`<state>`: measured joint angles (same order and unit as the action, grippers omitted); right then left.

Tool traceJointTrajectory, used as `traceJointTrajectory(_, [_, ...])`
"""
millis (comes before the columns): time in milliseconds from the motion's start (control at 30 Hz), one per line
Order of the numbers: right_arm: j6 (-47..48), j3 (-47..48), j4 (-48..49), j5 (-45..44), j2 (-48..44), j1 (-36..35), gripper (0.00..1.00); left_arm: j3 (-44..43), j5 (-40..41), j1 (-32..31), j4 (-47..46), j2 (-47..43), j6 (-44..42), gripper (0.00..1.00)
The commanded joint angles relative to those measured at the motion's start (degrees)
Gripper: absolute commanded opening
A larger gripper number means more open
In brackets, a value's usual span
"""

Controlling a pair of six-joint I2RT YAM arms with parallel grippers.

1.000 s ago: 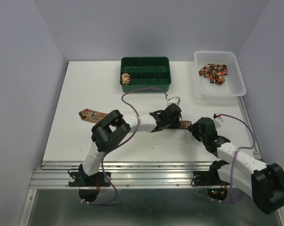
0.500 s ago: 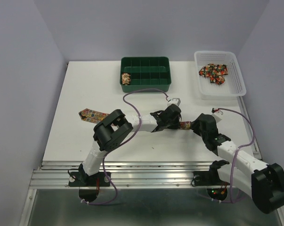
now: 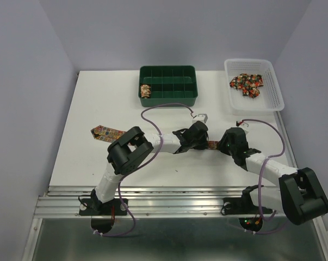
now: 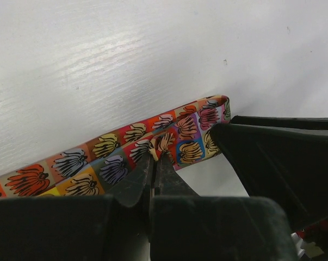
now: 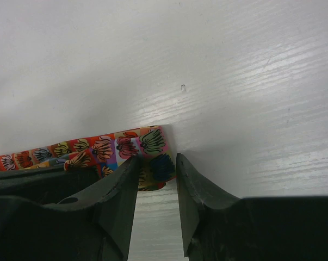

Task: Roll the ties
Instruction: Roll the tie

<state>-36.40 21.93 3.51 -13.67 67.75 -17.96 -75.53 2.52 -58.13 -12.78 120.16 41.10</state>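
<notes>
Evidently the long flat patchwork-print fabric necktie (image 3: 105, 132) lay stretched across the white counter (image 3: 98, 103), its narrow end between the two arms. The left tool (image 4: 155, 158) was clamped shut on the strip just short of that end, probably to anchor it. The right tool (image 5: 155, 163) straddled the tip with jaws apart, seemingly poised to start the roll.
</notes>
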Motion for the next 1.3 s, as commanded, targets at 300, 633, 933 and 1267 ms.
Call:
traceJointTrajectory(300, [1.25,1.62,1.59,5.07,0.28,0.47,0.39,2.75,4.68,0.38,3.46,-4.67,-0.41,0.0])
traceJointTrajectory(633, [-2.88,2.24,0.18,6.9,6.78,0.47,0.36,2.93,6.26,0.47,5.48,-5.46,0.47,0.0])
traceJointTrajectory(933, [-2.97,2.06,-0.08,7.7,6.0,0.47,0.08,4.16,8.2,0.47,6.97,-9.15,0.56,0.17])
traceJointTrajectory(1267, [-0.51,2.68,-1.31,8.49,1.51,0.47,0.01,3.9,9.52,0.47,9.96,-11.61,-0.49,0.17])
